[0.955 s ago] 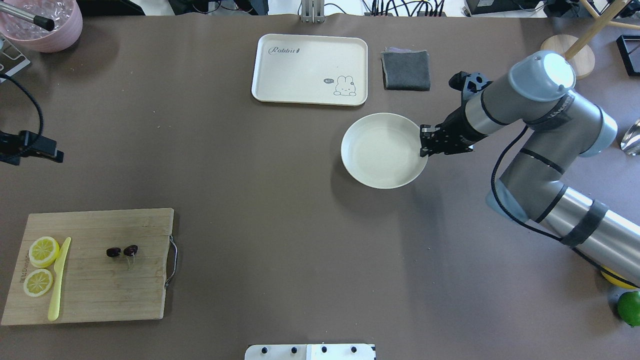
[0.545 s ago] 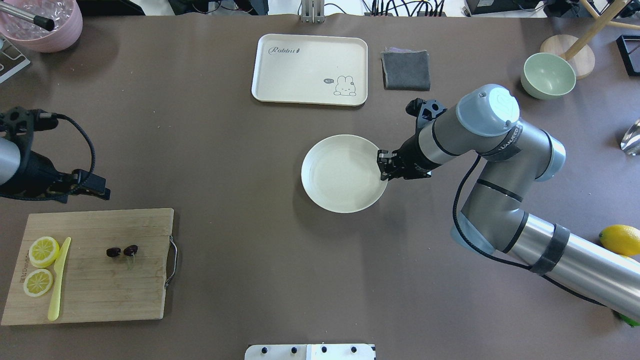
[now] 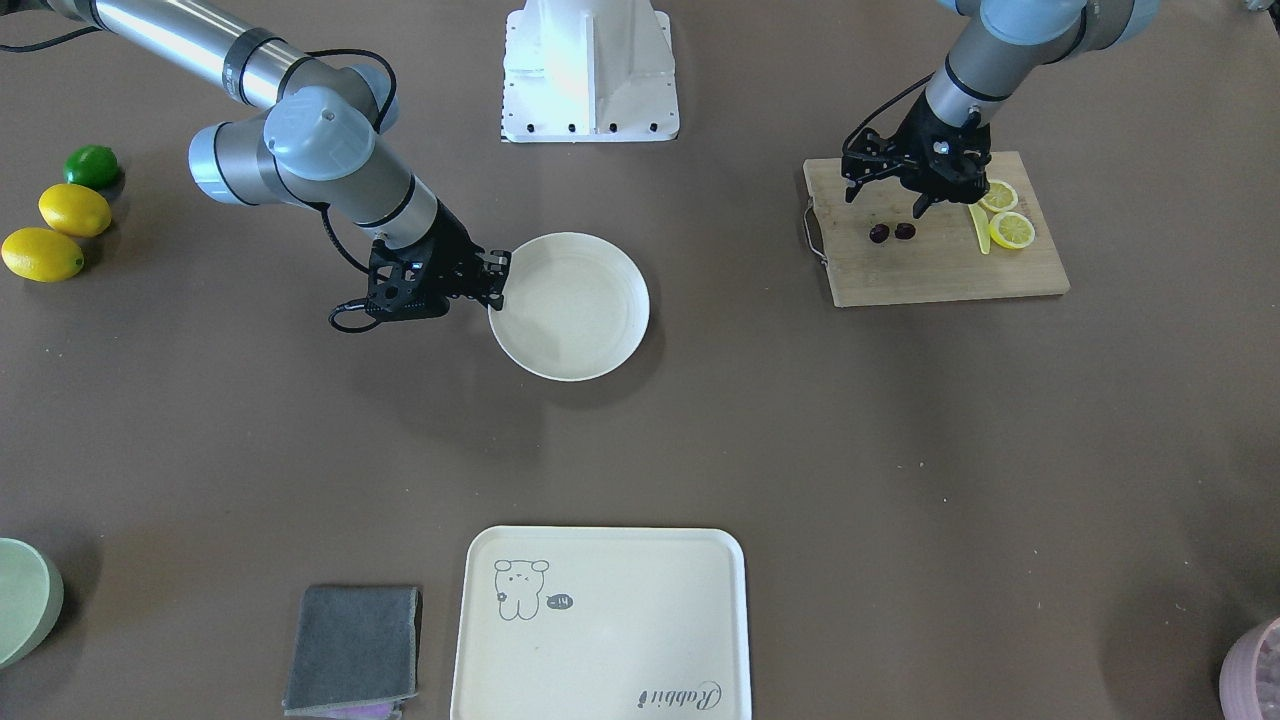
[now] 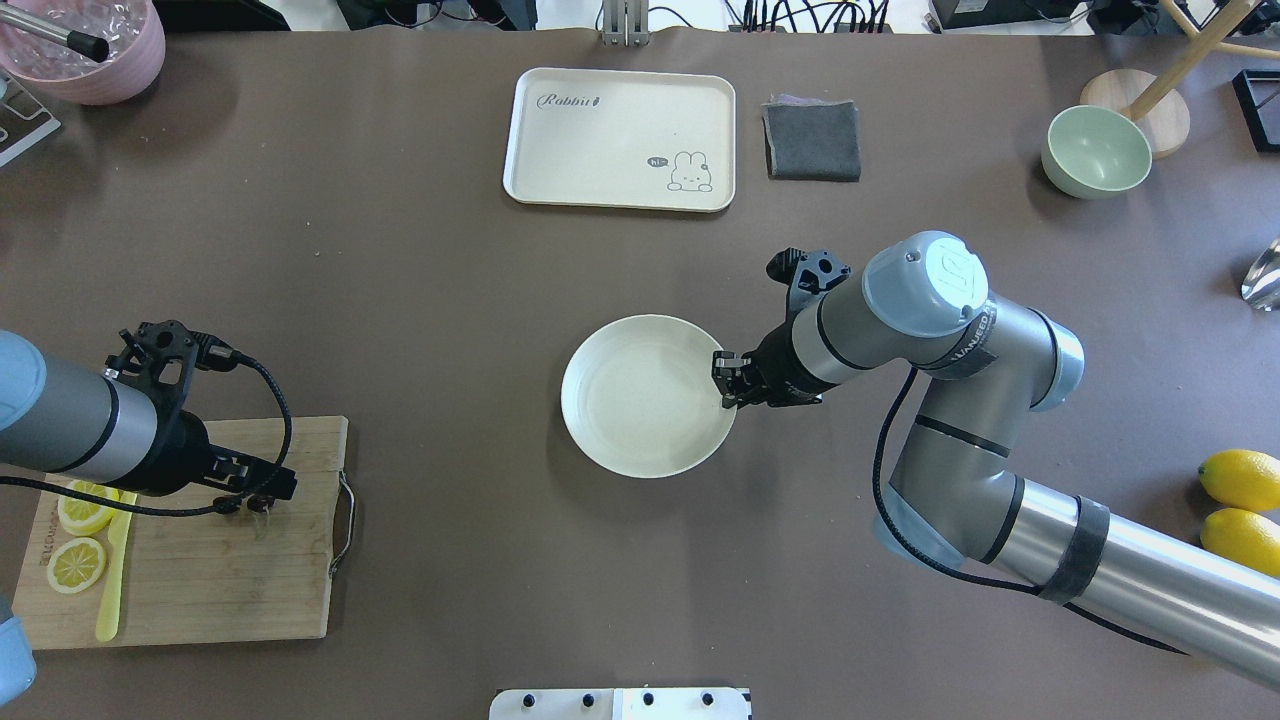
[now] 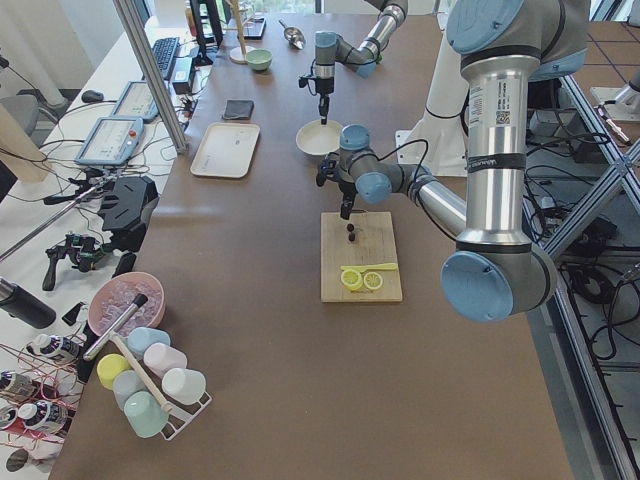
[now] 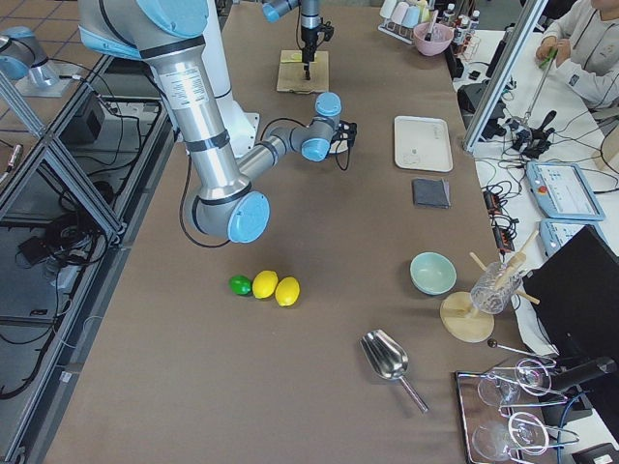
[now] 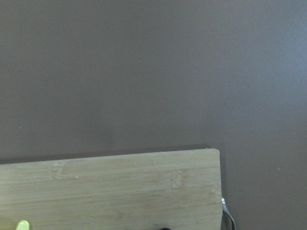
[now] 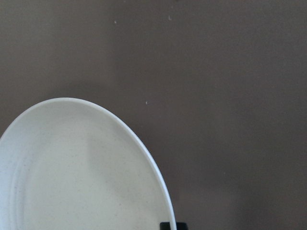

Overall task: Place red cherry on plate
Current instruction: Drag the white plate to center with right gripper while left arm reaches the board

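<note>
A wooden cutting board [image 4: 200, 590] lies on the brown worktop [image 4: 450, 300], and the red cherry [image 3: 879, 233], two small dark fruits side by side, lies on this board, about in the middle of its width and nearer to the end with the metal handle [image 4: 347, 520]. The left gripper [image 3: 882, 200] hangs over the board just beside the cherry, on the side toward the robot. In the front-facing view its fingers stand apart with free space between them, and they hold nothing. In the overhead view the gripper covers most of the cherry, so from there I cannot tell if a finger touches the fruit. The plate [image 4: 640, 400] is well apart from the board, past its handle end. The right gripper [image 4: 728, 385] is at the edge of the plate that is farthest from the board, and its fingers are closed on the rim; the right wrist view shows two dark fingertips [image 8: 168, 225], one on each side of the rim. If the plate rests on the worktop or is a little lifted, I cannot tell. On the board, at the end opposite the handle, there are two lemon slices [image 4: 75, 565] and a yellow knife [image 4: 110, 600] just beside them.
</note>
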You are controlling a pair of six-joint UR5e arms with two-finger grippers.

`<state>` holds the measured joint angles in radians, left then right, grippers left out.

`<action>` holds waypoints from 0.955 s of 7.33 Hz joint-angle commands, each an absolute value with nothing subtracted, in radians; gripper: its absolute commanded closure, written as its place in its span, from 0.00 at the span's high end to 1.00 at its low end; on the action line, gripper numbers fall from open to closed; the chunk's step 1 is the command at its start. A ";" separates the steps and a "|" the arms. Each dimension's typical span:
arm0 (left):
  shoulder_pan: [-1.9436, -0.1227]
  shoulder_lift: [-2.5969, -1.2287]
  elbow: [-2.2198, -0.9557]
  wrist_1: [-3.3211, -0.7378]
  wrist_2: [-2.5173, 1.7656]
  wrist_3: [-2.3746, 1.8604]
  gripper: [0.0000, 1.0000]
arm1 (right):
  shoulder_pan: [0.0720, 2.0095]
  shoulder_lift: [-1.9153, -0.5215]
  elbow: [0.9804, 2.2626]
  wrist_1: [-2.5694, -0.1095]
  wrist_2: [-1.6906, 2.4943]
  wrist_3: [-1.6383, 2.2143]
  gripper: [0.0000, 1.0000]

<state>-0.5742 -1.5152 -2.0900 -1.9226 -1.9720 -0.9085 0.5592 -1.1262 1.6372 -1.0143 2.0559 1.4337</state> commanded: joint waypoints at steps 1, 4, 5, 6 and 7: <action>-0.528 -1.516 -2.080 -1.924 -1.856 -0.784 0.92 | 0.513 -1.123 1.646 -1.014 2.019 1.439 0.00; -0.526 -1.511 -2.037 -1.956 -1.821 -0.729 0.98 | 0.485 -1.120 1.655 -1.015 2.010 1.439 0.00; -0.525 -1.509 -1.995 -2.010 -1.819 -0.727 0.97 | 0.482 -1.120 1.655 -1.015 2.010 1.439 0.00; -0.516 -1.509 -1.961 -2.057 -1.819 -0.726 0.93 | 0.479 -1.120 1.655 -1.015 2.010 1.439 0.00; -0.514 -1.508 -1.957 -2.062 -1.819 -0.726 0.89 | 0.479 -1.120 1.654 -1.015 2.010 1.439 0.00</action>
